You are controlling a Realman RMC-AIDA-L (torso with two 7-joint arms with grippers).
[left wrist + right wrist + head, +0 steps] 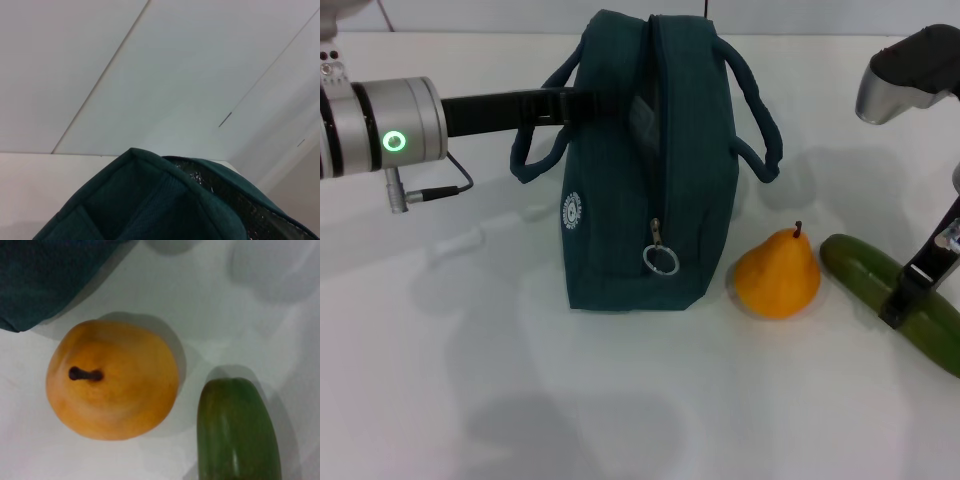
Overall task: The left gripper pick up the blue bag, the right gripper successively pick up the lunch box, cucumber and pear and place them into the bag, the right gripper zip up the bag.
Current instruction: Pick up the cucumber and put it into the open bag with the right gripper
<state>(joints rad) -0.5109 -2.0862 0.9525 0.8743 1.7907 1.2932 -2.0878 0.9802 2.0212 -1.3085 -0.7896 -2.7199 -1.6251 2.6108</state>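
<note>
The blue bag (640, 180) stands upright mid-table with its top zipper parted and its ring pull hanging at the front. My left gripper (575, 103) reaches in from the left and is shut on the bag's upper side by the left handle. The left wrist view shows the bag's rim (150, 200) with silver lining inside. The pear (778, 272) sits just right of the bag, also seen from above as the pear (112, 380). The cucumber (880, 285) lies to its right, its end showing as the cucumber (237, 432). My right gripper (910, 290) stands low on the cucumber's middle. The lunch box is out of view.
White table (520, 400) with open room in front of and left of the bag. A cable (435, 192) hangs under the left wrist. The right arm's grey elbow (910, 75) hangs at the upper right.
</note>
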